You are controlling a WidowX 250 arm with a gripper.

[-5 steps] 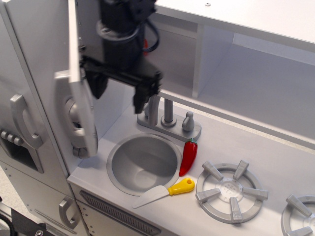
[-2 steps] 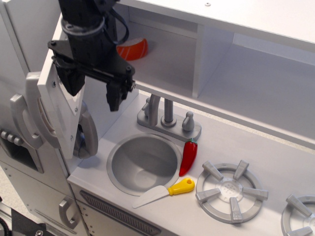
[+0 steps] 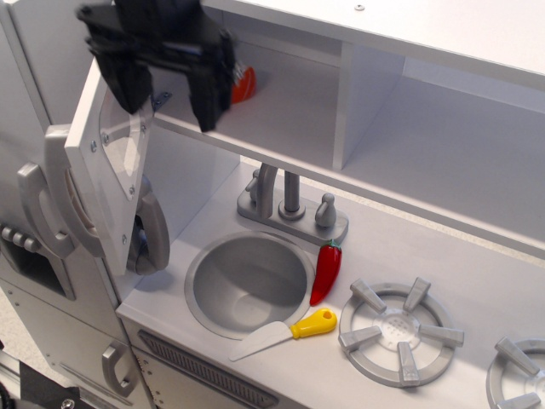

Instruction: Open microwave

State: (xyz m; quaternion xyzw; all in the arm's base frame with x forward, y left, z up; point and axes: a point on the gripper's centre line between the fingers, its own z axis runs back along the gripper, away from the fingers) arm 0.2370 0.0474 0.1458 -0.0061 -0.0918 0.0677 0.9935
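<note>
1. Gripper (image 3: pixel 166 89), black and two-fingered, hung at the frame's 11 o'clock with its jaws spread wide and nothing between them; one finger (image 3: pixel 128 81) sat over the top of the door, the other in front of the shelf opening.
2. The microwave door (image 3: pixel 106 175) stood swung outward at 9 o'clock, its rounded clear window facing up and right, its tall vertical handle (image 3: pixel 60 192) on the left edge.
3. The gripper touched no part of the door that could be made out; its left finger overlapped the door's upper corner in view.
4. An orange-and-white object (image 3: pixel 244 83) lay inside the opened compartment, partly hidden behind the right finger.
5. Below, at 6 o'clock, a round sink (image 3: pixel 249 283) sat in the counter, with a grey faucet (image 3: pixel 291 204) at its 12 o'clock.
6. A red chilli pepper (image 3: pixel 326 273) lay at the sink's 3 o'clock, and a yellow-handled spatula (image 3: pixel 285 333) at its 5 o'clock.
7. Grey stove burners (image 3: pixel 400 331) occupied the frame's 4 o'clock.
</note>
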